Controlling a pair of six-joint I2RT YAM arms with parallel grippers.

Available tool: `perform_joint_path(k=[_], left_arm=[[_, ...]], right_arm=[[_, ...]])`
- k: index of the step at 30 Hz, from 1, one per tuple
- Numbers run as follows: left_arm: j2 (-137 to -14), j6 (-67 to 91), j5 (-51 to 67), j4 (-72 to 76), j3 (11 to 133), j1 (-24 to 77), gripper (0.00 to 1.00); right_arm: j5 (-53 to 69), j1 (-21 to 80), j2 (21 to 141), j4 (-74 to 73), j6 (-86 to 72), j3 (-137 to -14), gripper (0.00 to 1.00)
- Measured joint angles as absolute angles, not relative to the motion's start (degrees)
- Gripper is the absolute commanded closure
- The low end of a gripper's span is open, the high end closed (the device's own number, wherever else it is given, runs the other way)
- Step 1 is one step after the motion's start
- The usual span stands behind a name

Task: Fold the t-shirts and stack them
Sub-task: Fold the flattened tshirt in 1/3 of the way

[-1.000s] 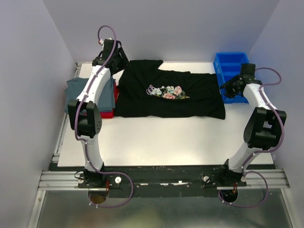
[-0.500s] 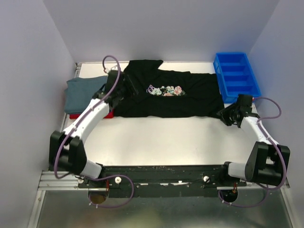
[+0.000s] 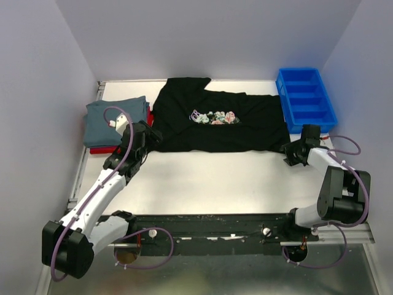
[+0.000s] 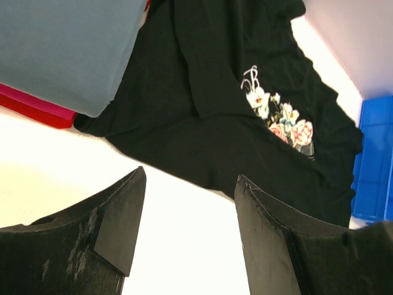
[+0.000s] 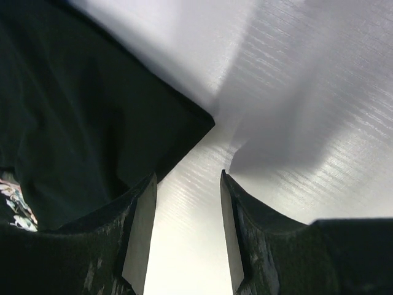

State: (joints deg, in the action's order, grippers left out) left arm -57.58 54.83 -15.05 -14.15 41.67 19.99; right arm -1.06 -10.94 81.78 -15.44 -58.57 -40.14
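Observation:
A black t-shirt [image 3: 245,132] with a floral print [image 3: 215,117] lies spread flat at the back of the table, one sleeve folded inward. To its left, a folded grey-blue t-shirt [image 3: 113,117] rests on a red one [image 3: 101,149]. My left gripper [image 3: 149,136] hovers open just before the black shirt's near left corner [image 4: 98,126], nothing between its fingers [image 4: 116,221]. My right gripper [image 3: 288,153] stands open low over the table at the shirt's near right corner [image 5: 196,123], fingers [image 5: 141,227] empty.
A blue plastic bin [image 3: 305,98] with dividers sits at the back right, just beyond the right gripper. The white table [image 3: 215,181] runs from the shirt's near hem to the front rail. Grey walls close in both sides and the back.
Both arms have drawn back from the shirt's far side to its near corners. The left gripper came down past the grey stack. The right one left the bin and its jaws stayed part open.

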Motion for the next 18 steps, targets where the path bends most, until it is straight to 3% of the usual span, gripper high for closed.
perform_joint_path(k=[11, 15, 18], left_arm=[[-57.5, 59.7, -20.6, -14.0, 41.3, 19.9, 0.32], [-57.5, 62.2, -21.1, -12.9, 38.4, 19.9, 0.32], [-57.5, 63.8, -21.5, -12.9, 36.2, 19.9, 0.33]], right_arm=[[-5.4, -10.9, 83.4, -13.1, -63.6, -40.2, 0.59], [-5.9, -10.9, 85.4, -12.9, -64.2, -40.4, 0.95], [-6.6, -10.9, 85.7, -13.3, -64.9, -40.6, 0.99]])
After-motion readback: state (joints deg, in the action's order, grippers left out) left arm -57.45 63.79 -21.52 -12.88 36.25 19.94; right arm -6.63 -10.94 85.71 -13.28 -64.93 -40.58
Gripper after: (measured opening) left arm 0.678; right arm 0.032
